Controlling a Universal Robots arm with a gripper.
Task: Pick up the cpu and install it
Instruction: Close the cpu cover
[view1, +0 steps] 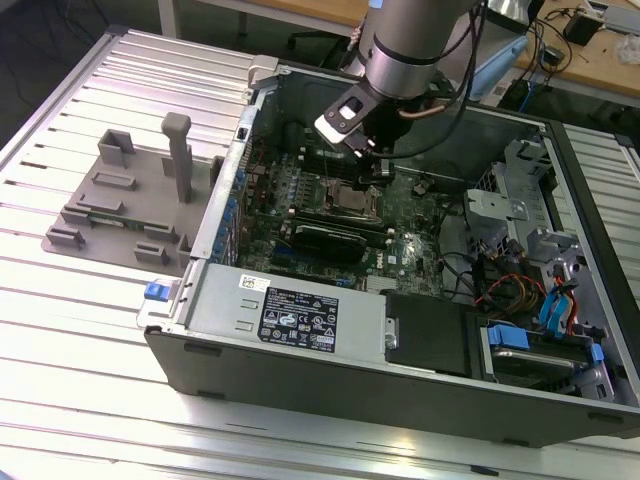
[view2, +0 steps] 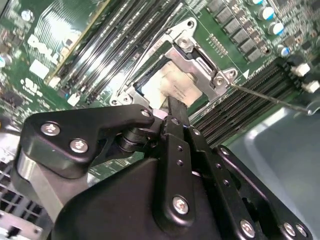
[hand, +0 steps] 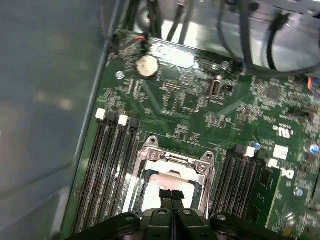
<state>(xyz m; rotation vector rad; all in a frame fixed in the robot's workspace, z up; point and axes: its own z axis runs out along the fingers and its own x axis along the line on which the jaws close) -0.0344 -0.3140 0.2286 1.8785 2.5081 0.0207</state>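
So the cpu (view2: 167, 82) is lying flat inside the metal socket frame (view2: 200, 60), roughly mid-board on the motherboard (view1: 400, 245), well clear of the board's edges. The gripper (view2: 172, 102) is right over it with its two black fingers pressed together and no gap between them. The tips sit over the edge of the chip's pale top plate, but I can't tell if they actually touch it.

The first wrist view shows the same thing from the other side. The gripper (hand: 171, 194) has just a thin seam between its tips, and the cpu (hand: 165, 181) looks pinkish inside the frame (hand: 172, 156). That view also catches the coin cell battery (hand: 147, 65) up near one board edge, with memory slots (hand: 107, 165) on both sides of the socket.

The exterior view gives the big picture. The open computer case (view1: 300, 370) lies on its side on a slatted metal table (view1: 80, 330), and the gripper (view1: 378, 170) reaches down into it. A grey plastic fixture (view1: 130, 195) with an upright post sits on the table beside the case, toward the exterior view's left.
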